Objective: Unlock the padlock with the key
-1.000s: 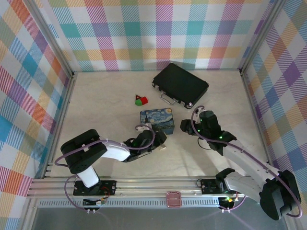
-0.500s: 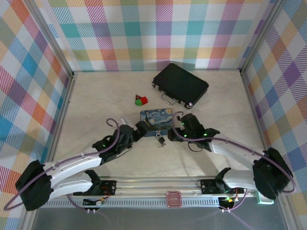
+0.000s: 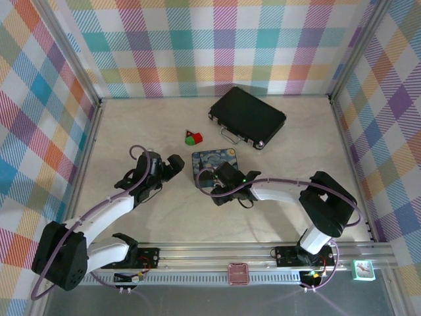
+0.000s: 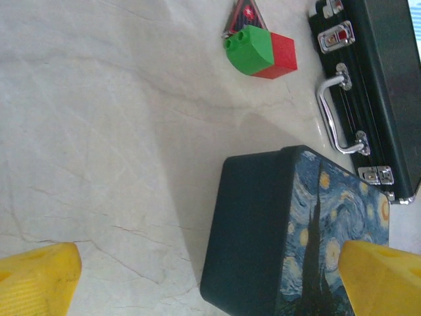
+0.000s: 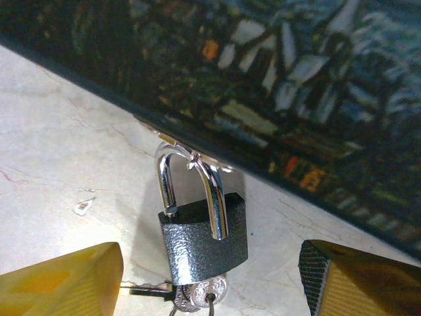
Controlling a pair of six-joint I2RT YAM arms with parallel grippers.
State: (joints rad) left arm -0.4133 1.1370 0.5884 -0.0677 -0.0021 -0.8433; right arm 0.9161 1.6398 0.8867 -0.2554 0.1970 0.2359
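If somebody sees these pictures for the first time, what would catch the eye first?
The painted blue tin in the middle of the table stands out, with a black briefcase behind it. In the right wrist view a small dark padlock lies close beside the tin, a key at its base, between the open yellow fingers of the right gripper.

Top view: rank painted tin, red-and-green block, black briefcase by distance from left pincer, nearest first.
1. painted tin: right beside the left pincer, toward centre.
2. red-and-green block: farther back, behind the tin.
3. black briefcase: farthest, back right of centre.
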